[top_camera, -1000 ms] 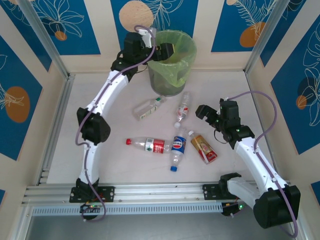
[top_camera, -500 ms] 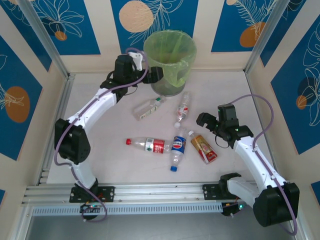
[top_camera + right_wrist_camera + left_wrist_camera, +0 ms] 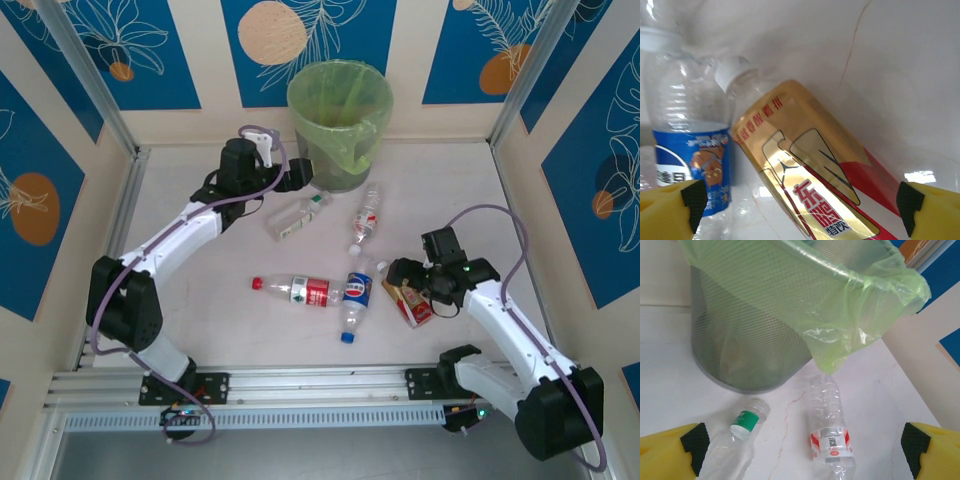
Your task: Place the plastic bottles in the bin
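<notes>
The right gripper [image 3: 800,202], on a low-bent arm, is spread wide, the gold-labelled bottle [image 3: 805,165] lying between its fingers [image 3: 670,210]. The left gripper [image 3: 805,447], arm stretched forward, gapes wide and empty, the bin [image 3: 740,345] just ahead.

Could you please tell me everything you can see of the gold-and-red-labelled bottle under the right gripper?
The clear plastic bottle with the gold-and-red label lies on its side on the white marbled table, with its white cap on. The label carries red Chinese characters. The open right gripper hovers over it, one yellow finger on either side. A blue-labelled clear bottle lies close beside its neck; whether they touch cannot be told.
</notes>
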Controlling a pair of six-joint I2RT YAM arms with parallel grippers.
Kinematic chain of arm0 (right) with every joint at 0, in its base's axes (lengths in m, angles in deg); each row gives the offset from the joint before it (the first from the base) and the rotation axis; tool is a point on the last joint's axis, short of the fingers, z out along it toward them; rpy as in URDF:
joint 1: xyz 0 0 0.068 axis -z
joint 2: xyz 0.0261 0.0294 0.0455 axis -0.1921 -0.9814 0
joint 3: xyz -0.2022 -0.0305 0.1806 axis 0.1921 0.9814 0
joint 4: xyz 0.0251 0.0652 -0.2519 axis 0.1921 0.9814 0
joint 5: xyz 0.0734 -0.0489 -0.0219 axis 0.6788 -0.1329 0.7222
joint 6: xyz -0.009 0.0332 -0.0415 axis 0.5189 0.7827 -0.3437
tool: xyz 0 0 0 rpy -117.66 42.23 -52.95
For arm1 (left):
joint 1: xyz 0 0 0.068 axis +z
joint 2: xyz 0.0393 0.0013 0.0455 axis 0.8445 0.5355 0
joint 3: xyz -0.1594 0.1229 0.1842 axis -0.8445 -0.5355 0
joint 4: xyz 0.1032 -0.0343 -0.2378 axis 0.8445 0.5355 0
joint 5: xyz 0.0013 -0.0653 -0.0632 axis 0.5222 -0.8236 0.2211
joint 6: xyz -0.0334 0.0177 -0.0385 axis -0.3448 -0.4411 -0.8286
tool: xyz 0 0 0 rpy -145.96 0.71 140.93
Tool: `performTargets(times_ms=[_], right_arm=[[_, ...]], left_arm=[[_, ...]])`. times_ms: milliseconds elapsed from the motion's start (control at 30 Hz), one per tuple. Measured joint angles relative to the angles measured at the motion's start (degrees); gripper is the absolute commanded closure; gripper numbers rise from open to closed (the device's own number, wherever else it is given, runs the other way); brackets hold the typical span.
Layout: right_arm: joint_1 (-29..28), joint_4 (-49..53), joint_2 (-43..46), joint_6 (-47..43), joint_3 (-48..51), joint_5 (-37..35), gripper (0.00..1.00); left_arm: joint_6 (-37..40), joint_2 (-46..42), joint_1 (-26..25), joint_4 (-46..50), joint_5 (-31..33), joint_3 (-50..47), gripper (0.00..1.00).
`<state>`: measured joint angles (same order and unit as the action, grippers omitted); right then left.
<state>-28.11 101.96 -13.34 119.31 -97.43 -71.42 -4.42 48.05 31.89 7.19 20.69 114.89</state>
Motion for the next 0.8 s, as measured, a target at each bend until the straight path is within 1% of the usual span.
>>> performTargets(times_ms=[133, 233, 467, 600, 667, 800], right_arm=[[-1.20, -0.33, -3.80, -0.87, 0.00, 0.70, 0.01], [-3.26, -0.39, -5.75, -1.27, 0.00, 0.70, 0.01], [-5.88, -0.26, -7.80, -1.25, 0.00, 0.66, 0.00], [-6.27, 0.02, -9.05, 0.59, 0.00, -0.46, 0.00], [-6.27, 0.15, -9.70, 1.95, 0.00, -1.09, 0.02], [-5.73, 0.09, -9.97, 5.18, 0.17, -2.34, 0.03]], left_arm=[[-0.07, 0.00, 0.00, -0.24, 0.55, -0.92, 0.00], [-0.22, 0.00, 0.09, -0.59, 0.72, -1.33, 0.00], [-0.63, 0.00, 0.11, -0.85, 1.22, -1.75, 0.00], [-0.68, 0.00, 0.20, -0.87, 1.38, -1.77, 0.00], [-0.70, 0.00, 0.24, -0.87, 1.38, -1.77, 0.00], [-0.70, 0.00, 0.37, -0.85, 1.40, -1.77, 0.00]])
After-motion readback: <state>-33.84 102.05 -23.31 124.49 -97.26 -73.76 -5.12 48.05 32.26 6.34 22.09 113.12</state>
